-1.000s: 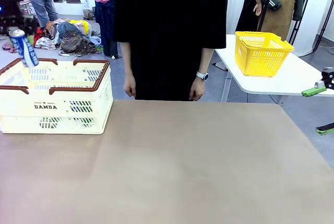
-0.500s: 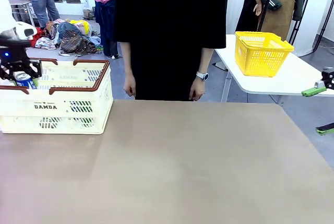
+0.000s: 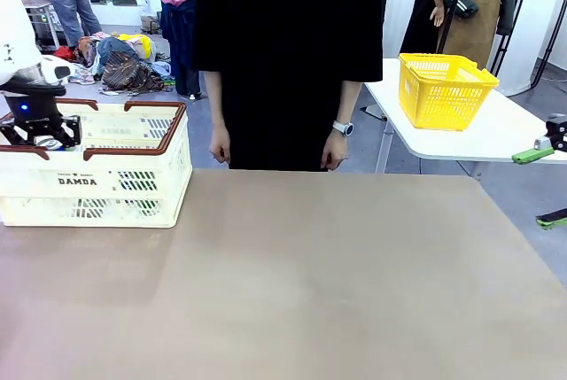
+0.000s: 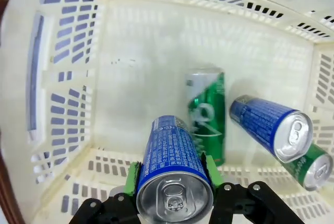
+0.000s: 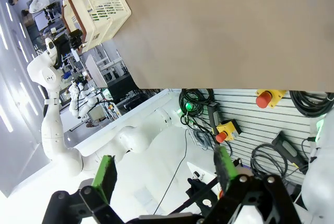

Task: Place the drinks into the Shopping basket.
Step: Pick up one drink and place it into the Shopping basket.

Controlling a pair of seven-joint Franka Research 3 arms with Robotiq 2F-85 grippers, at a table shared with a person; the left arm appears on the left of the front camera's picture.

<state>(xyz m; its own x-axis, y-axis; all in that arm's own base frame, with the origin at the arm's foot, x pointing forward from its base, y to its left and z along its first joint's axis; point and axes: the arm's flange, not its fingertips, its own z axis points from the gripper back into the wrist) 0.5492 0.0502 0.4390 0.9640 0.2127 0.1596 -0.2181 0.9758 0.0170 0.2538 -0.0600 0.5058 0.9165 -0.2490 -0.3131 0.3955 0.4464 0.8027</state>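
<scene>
The cream Shopping basket point(image 3: 124, 163) with brown rim stands at the table's far left. My left gripper point(image 3: 35, 130) reaches down inside it. In the left wrist view this gripper point(image 4: 169, 176) is shut on a blue drink can point(image 4: 175, 156), green pads pressed to its sides, above the basket floor point(image 4: 135, 78). On that floor lie a green can point(image 4: 207, 114), another blue can point(image 4: 269, 125) and a second green can point(image 4: 313, 167). My right gripper point(image 3: 542, 187) hangs open at the right edge, off the table; its own view shows the jaws point(image 5: 165, 174) wide apart with nothing between them.
A person in black stands at the far edge, hands point(image 3: 337, 150) hanging at their sides. A yellow basket point(image 3: 443, 89) sits on a white side table at the back right. The brown tabletop point(image 3: 310, 274) stretches bare between the basket and the right arm.
My left gripper has come down with the blue can from above the basket rim into the basket. The right arm has not moved.
</scene>
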